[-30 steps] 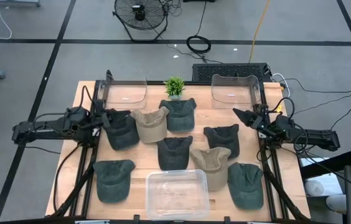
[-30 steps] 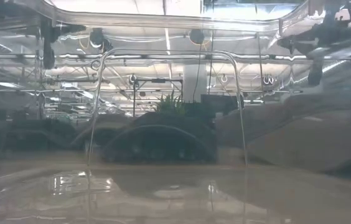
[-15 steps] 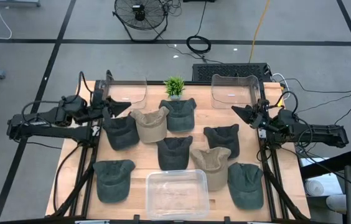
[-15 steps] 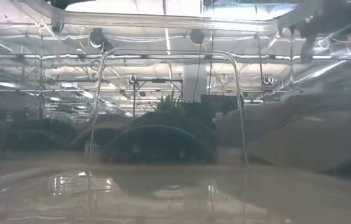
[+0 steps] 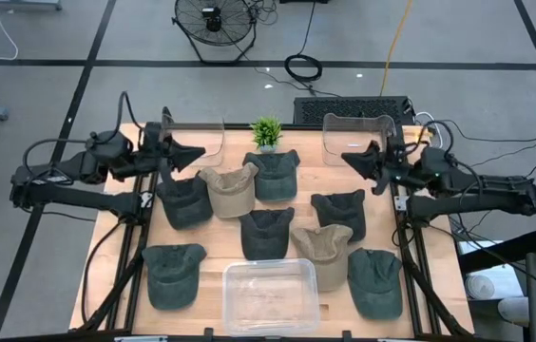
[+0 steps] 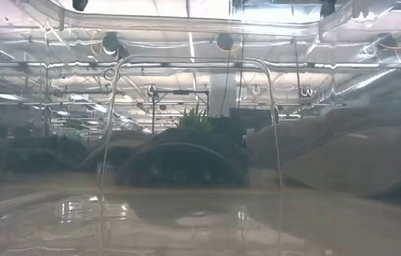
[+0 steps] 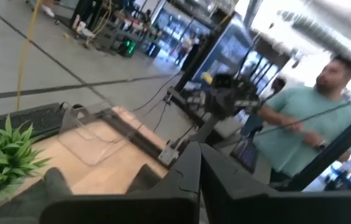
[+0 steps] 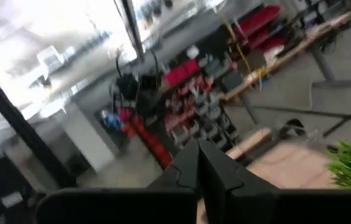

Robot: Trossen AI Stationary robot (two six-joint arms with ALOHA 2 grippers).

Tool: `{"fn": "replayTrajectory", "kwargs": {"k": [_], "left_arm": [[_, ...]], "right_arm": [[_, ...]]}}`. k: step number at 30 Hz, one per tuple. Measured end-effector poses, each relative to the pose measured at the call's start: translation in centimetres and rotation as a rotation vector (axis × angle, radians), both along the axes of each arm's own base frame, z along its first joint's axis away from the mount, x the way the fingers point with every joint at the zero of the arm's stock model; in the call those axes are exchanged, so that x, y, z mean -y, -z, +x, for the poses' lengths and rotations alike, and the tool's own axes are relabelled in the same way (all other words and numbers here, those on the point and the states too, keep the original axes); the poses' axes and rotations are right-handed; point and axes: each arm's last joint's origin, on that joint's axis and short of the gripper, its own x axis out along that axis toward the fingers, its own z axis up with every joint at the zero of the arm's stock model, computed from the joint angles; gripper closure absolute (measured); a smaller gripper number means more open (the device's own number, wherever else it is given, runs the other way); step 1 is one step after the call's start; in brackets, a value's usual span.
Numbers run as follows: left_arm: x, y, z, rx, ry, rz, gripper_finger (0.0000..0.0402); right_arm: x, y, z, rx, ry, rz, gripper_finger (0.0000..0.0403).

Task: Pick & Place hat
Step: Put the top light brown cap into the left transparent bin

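A clear plastic bin point(image 5: 271, 296) sits at the middle of the counter's point(image 5: 439, 294) near edge. To either side of it lies a dark green hat: one point(image 5: 173, 275) toward the near left corner, another point(image 5: 374, 281) toward the near right corner. Just behind the bin a tan hat point(image 5: 323, 250) lies beside a dark hat point(image 5: 267, 233) at the counter's middle. Farther back a dark hat point(image 5: 339, 213) rests on the right side, and on the left a dark hat point(image 5: 184, 199) touches a second tan hat point(image 5: 231, 188), which overlaps a dark green hat point(image 5: 276, 175).

The left gripper point(image 5: 195, 152) hangs above the far left part of the counter, jaws pressed together and holding nothing. The right gripper point(image 5: 349, 158) hangs above the far right part, jaws likewise closed and empty. No hat is held; all eight lie on the wood.

Along the far edge stand two clear curved containers, one point(image 5: 195, 142) left and one point(image 5: 357, 136) right, with a small green plant point(image 5: 267, 132) between them. Beyond the counter a fan point(image 5: 213, 21) stands on the floor. In the left wrist view a person in a green shirt point(image 7: 300, 134) stands past the counter.
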Motion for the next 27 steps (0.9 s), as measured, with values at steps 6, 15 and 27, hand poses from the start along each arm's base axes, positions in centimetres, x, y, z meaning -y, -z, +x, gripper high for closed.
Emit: {"fn": "replayTrajectory", "kwargs": {"k": [6,15,27], "left_arm": [[-0.1,-1.6,1.3,-0.114,0.023,0.04,0.0397],[-0.1,-3.8,3.9,-0.256,0.095,0.122,0.0397],[-0.4,-3.4,5.3,-0.382,0.128,0.143,0.0397]], "right_arm": [[0.1,-1.6,2.2,-0.175,-0.085,-0.04,0.0403],[0.2,-2.7,4.8,-0.333,-0.139,-0.109,0.0403],[0.7,-2.2,5.7,-0.457,-0.147,-0.131,0.0403]]}}
